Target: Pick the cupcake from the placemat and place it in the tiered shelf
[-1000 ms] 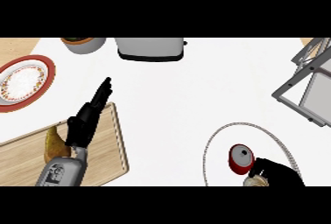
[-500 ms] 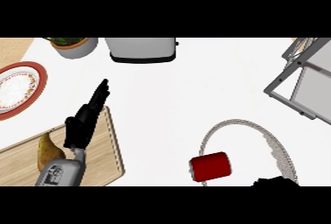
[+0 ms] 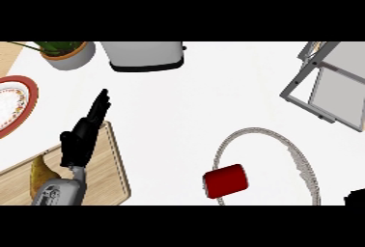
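my right hand [image 3: 354, 198] barely shows, can't tell if it's open; reaching blind I could knock the red drink can off its grey-rimmed round placemat [image 3: 253, 129]

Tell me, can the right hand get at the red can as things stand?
Probably yes. Only bare placemat lies between the red can, at the placemat's left rim, and the right hand, which shows just as a dark tip at the lower right edge.

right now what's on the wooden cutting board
A yellow-brown item lies on the cutting board, beside the open left hand stretched above it. Whatever is beneath the hand and forearm is covered.
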`<state>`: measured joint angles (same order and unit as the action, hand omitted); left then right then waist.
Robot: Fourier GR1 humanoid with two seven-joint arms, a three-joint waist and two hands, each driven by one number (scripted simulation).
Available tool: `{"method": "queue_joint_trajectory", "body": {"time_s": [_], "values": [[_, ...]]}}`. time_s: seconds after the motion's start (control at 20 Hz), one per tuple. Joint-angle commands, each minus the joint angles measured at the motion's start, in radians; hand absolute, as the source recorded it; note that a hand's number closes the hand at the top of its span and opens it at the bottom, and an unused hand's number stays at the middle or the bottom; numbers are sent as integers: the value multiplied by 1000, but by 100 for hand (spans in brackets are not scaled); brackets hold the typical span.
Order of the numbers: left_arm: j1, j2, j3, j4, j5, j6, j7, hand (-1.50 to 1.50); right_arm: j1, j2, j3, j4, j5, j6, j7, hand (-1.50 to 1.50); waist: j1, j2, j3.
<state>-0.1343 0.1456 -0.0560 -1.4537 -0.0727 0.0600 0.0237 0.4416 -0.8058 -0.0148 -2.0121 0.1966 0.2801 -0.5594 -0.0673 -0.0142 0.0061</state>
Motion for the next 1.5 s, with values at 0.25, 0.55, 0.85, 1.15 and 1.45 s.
{"method": "queue_joint_trajectory", "body": {"time_s": [0.25, 0.55, 0.85, 1.15, 1.45], "values": [[-10, 18, 12, 1, 10, -20, -2, 0, -34, -200, -535, 371, -434, 237, -295, 150, 8, 6, -4], [-9, -11, -30, 7, -18, -17, -19, 0, -114, -377, -720, 705, -573, 385, -310, 150, 62, 15, -4], [-52, -55, -54, 52, -45, 7, -27, 0, -232, -466, -662, 928, -587, 431, -301, 150, 85, 20, -3], [-94, -11, -21, -15, 0, -52, 60, 0, -395, -519, -581, 1039, -594, 381, -245, 150, 99, 20, -4], [-62, -32, -40, 42, -29, -45, -15, 0, -591, -574, -488, 1093, -616, 353, -155, 150, 111, 24, -5]]}}
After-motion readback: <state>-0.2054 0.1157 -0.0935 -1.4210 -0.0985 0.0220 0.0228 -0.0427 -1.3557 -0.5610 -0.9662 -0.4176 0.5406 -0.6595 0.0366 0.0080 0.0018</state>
